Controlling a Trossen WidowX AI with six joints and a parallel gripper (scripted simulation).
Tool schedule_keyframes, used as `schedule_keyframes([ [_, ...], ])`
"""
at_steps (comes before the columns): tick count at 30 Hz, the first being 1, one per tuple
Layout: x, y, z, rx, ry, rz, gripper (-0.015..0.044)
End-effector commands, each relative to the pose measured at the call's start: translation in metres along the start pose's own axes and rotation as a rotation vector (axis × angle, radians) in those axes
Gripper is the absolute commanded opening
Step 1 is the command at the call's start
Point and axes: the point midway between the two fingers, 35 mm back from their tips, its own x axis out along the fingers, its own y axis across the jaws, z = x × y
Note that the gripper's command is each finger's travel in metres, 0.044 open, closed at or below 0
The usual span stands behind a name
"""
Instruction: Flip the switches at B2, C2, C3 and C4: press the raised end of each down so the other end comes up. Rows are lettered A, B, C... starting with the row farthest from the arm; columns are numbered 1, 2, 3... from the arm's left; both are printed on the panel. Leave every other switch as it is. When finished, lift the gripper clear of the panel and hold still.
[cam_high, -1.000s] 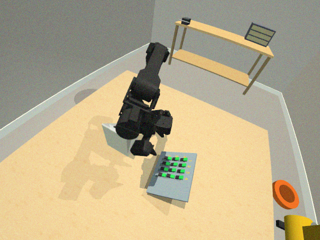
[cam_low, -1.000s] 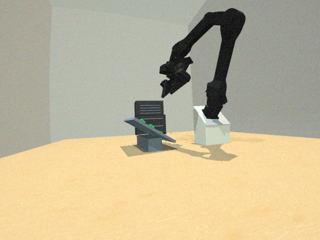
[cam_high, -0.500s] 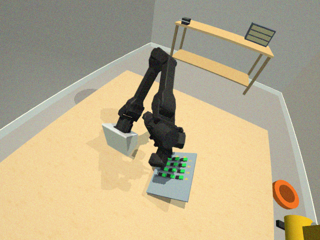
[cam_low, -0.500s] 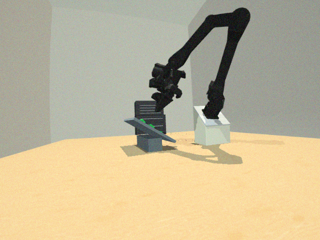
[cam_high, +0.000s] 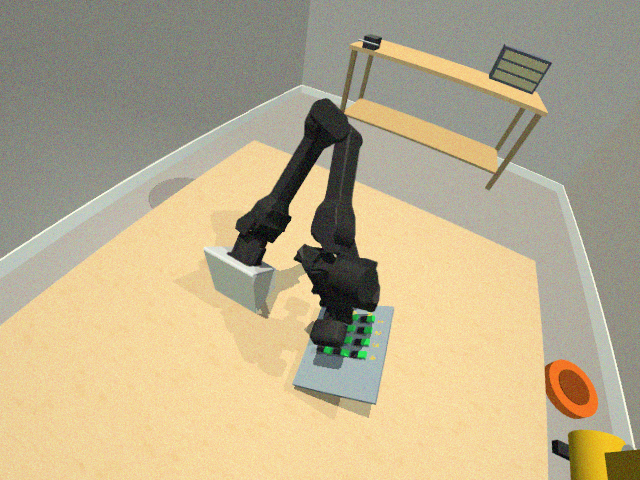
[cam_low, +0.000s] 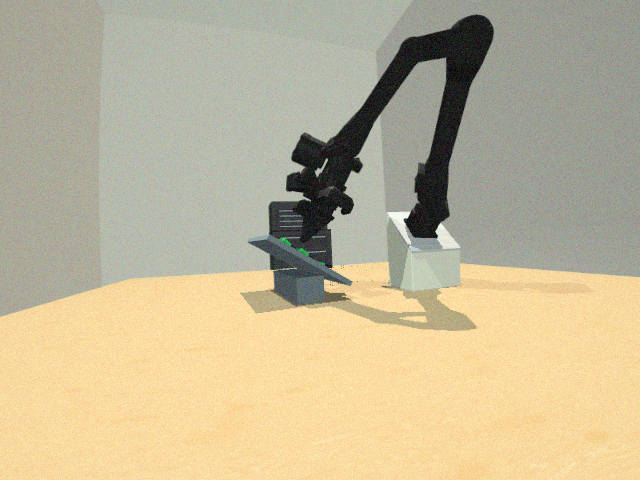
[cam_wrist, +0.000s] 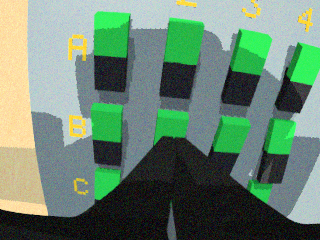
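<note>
The blue-grey switch panel (cam_high: 343, 384) (cam_low: 283, 252) (cam_wrist: 50, 30) is tilted on a block. My gripper (cam_low: 306, 238) (cam_wrist: 171, 147) is shut and empty, its tips low over the panel. In the wrist view they cover the near half of switch B2 (cam_wrist: 171, 122); its green far half shows. Whether they touch it I cannot tell. Switches B1 (cam_wrist: 107, 132), B3 (cam_wrist: 231, 135) and B4 (cam_wrist: 279, 137) show green far halves and black near halves, as does row A. Only the green parts of C1 (cam_wrist: 107, 184) and C4 (cam_wrist: 260, 191) show. C2 and C3 are hidden behind the fingers.
The arm's pale wedge base (cam_high: 230, 284) (cam_low: 434, 268) stands beside the panel. A dark slatted object (cam_low: 278, 222) shows behind the panel in the exterior view. A wooden bench (cam_high: 439, 64), an orange ring (cam_high: 555, 395) and a yellow cylinder (cam_high: 586, 454) are beyond the table.
</note>
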Motion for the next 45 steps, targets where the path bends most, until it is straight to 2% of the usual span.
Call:
schedule_keyframes([
  [1, 0.004, 0.000, -0.003, 0.008, 0.007, -0.004, 0.0000],
  [11, 0.016, -0.001, -0.002, 0.008, 0.006, -0.004, 0.0000],
  [45, 0.019, 0.000, -0.002, 0.008, 0.006, -0.004, 0.0000],
])
